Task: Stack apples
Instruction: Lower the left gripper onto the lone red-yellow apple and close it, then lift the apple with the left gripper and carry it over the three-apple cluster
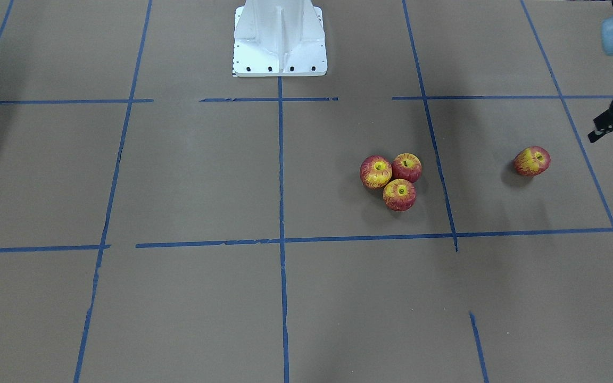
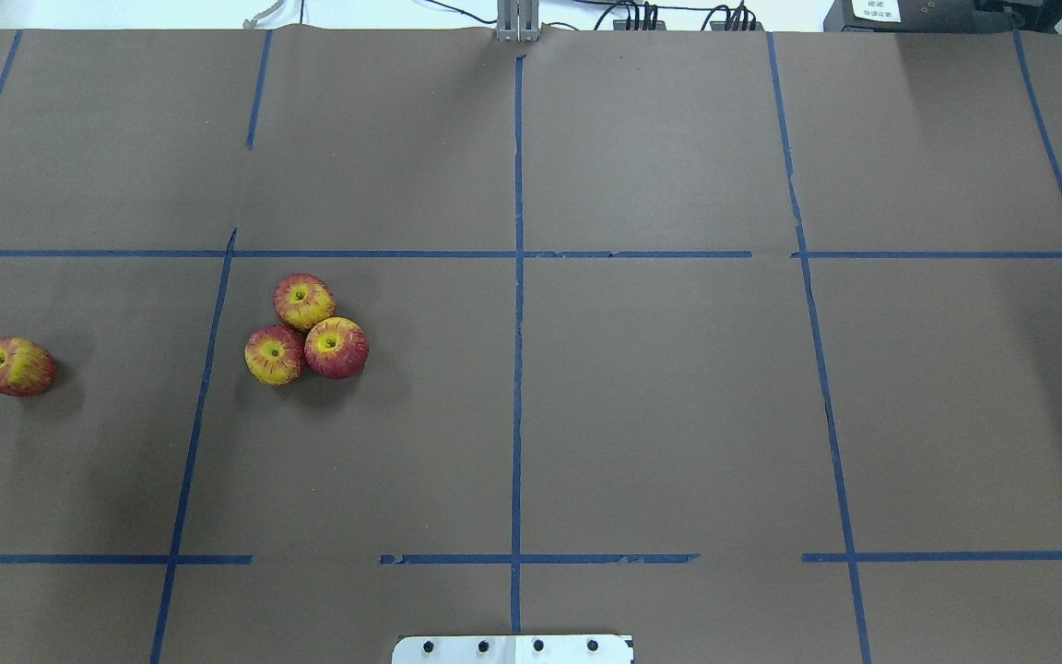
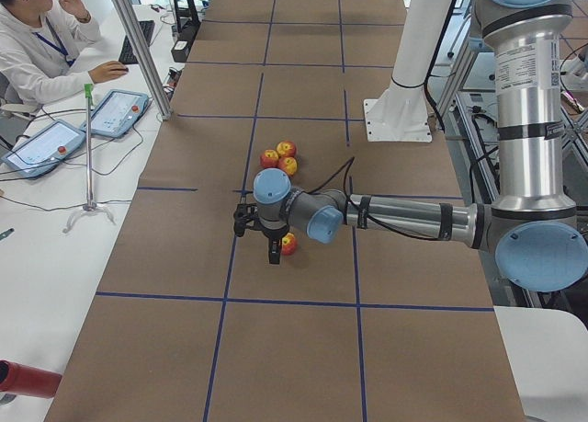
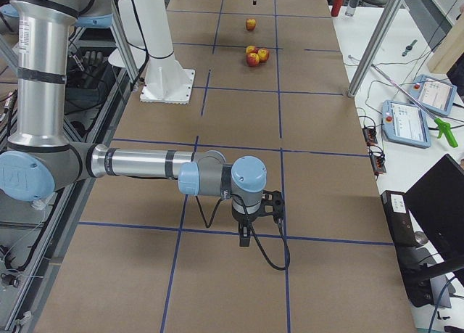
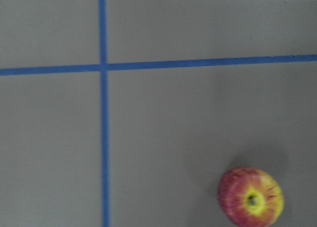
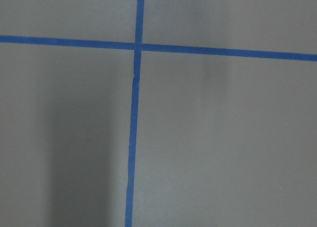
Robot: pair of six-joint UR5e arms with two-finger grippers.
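Three apples sit touching in a cluster (image 1: pixel 394 178) on the brown table, stem ends up; the cluster also shows in the overhead view (image 2: pixel 304 334). A fourth apple (image 1: pixel 532 160) lies alone toward my left side, also seen overhead (image 2: pixel 15 366) and in the left wrist view (image 5: pixel 251 197). My left gripper (image 1: pixel 611 139) hovers beside the lone apple, at the front view's right edge, open and empty. My right gripper (image 4: pixel 261 220) shows only in the exterior right view, far from the apples; it is open.
Blue tape lines divide the brown table (image 2: pixel 660 406) into squares. The white robot base (image 1: pixel 280 40) stands at the table's robot side. Tablets (image 3: pixel 83 128) and a seated operator (image 3: pixel 37 36) are on the adjoining white desk.
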